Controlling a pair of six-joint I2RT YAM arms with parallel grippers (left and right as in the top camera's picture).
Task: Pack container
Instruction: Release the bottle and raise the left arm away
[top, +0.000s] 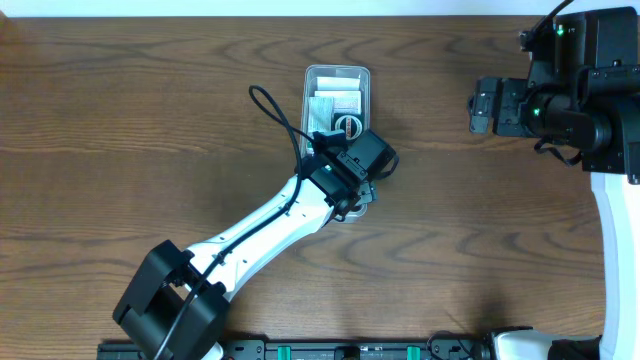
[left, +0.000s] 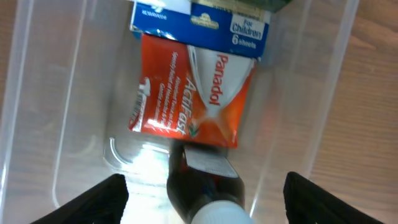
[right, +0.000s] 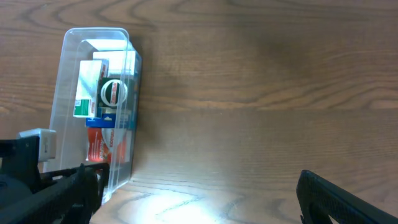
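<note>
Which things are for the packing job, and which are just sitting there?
For the job: clear container, orange Panadol box, blue children's box, dark bottle, green-and-white box.
Just there: the wooden table.

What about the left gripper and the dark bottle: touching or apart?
Apart. In the left wrist view, bare container floor shows between the dark bottle and both fingers of the left gripper.
</note>
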